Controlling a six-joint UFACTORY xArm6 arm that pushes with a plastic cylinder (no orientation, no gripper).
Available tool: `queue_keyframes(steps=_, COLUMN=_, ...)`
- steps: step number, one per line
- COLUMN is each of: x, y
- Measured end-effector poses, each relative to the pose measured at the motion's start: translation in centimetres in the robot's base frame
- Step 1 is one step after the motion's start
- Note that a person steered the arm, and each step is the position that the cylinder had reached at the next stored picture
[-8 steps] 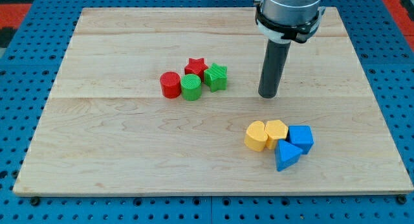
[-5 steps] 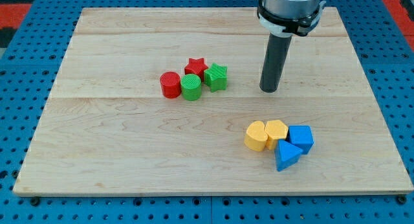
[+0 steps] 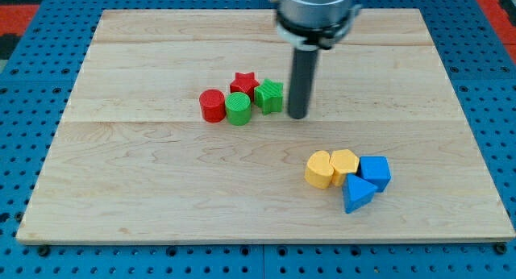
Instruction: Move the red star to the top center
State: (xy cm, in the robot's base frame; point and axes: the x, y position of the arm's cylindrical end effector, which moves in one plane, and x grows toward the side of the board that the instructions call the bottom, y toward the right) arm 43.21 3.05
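Observation:
The red star (image 3: 243,82) lies on the wooden board (image 3: 161,174), a little left of centre, at the back of a tight cluster. A green block (image 3: 270,96) touches it on the right, a green cylinder (image 3: 238,109) sits in front of it, and a red cylinder (image 3: 213,106) is at the cluster's left. My tip (image 3: 297,115) stands just right of the green block, a small gap away, to the lower right of the red star.
Two yellow blocks (image 3: 319,169) (image 3: 344,161) and two blue blocks (image 3: 375,172) (image 3: 357,193) form a cluster at the lower right. The board lies on a blue perforated surface (image 3: 24,85).
My tip has slid left, from well right of the cluster to just beside the green block. No block has moved.

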Motion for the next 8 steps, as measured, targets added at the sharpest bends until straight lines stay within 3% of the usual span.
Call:
queue_keyframes(steps=2, x=-5.2, y=-4.3)
queue_keyframes(steps=3, x=-8.5, y=-10.7)
queue_keyframes(steps=4, x=-10.3, y=-12.3)
queue_keyframes(steps=6, x=-8.9, y=-20.1)
queue_keyframes(steps=7, x=-12.0, y=-17.4)
queue_keyframes(steps=8, x=-15.4, y=-9.8)
